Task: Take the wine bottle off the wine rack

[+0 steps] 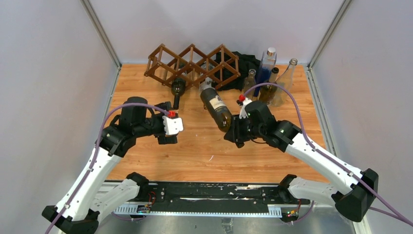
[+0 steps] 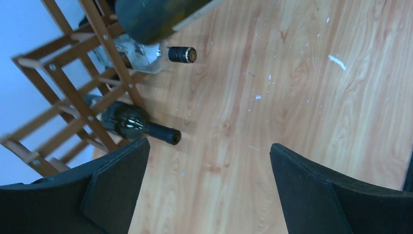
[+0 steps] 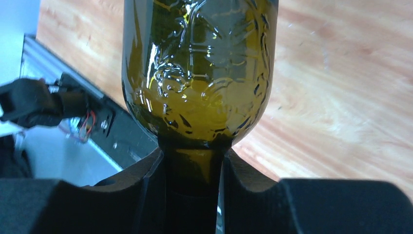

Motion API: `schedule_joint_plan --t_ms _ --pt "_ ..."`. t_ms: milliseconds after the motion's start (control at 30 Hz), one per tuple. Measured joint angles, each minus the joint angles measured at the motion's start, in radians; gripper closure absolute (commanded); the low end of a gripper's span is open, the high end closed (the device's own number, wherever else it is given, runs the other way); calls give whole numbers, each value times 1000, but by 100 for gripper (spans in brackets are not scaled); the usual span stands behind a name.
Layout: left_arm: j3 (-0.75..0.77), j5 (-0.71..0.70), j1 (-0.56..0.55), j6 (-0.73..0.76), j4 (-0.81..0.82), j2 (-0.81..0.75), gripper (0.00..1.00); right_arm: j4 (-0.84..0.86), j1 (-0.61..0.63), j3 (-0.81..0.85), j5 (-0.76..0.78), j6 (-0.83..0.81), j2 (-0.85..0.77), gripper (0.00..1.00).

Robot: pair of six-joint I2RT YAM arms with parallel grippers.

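Black fingers (image 3: 127, 192) of the right gripper (image 3: 194, 163) are clamped on the neck of the olive-green wine bottle (image 3: 199, 73), whose base reaches the front of the wine rack (image 1: 195, 62), over the table (image 1: 195, 151). The left gripper (image 2: 208, 145) hangs spread wide near a second bottle (image 2: 130, 121) lodged in the rack.

Rear of light wooden table (image 1: 195, 151), slightly left of centre: dark brown wooden lattice wine rack (image 1: 194, 66). Olive-green glass wine bottle (image 1: 215, 108) slants forward from rack's front right, base nearest rack, neck clamped between fingers of black right gripper (image 3: 195, 165). Dark glass bottle (image 1: 178, 88) lies in lower cell toward rack's left end, neck poking forward. Black left gripper (image 2: 209, 146) in front of that neck, apart from it, fingers spread. Upright glass bottles (image 1: 270, 73) cluster right of rack, black cloth (image 1: 248, 61) between them and rack.
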Motion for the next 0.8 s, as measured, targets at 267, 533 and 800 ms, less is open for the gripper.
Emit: schedule_joint_plan --t_ms 267,533,800 --pt "-219 35 -8 275 129 -154 0 -114 62 125 -179 -51 93 100" --pt "-324 50 -27 493 203 -264 0 -120 156 287 -247 -89 261 100" --pt "-392 27 -27 587 263 -288 0 -124 218 386 -269 -104 356 100"
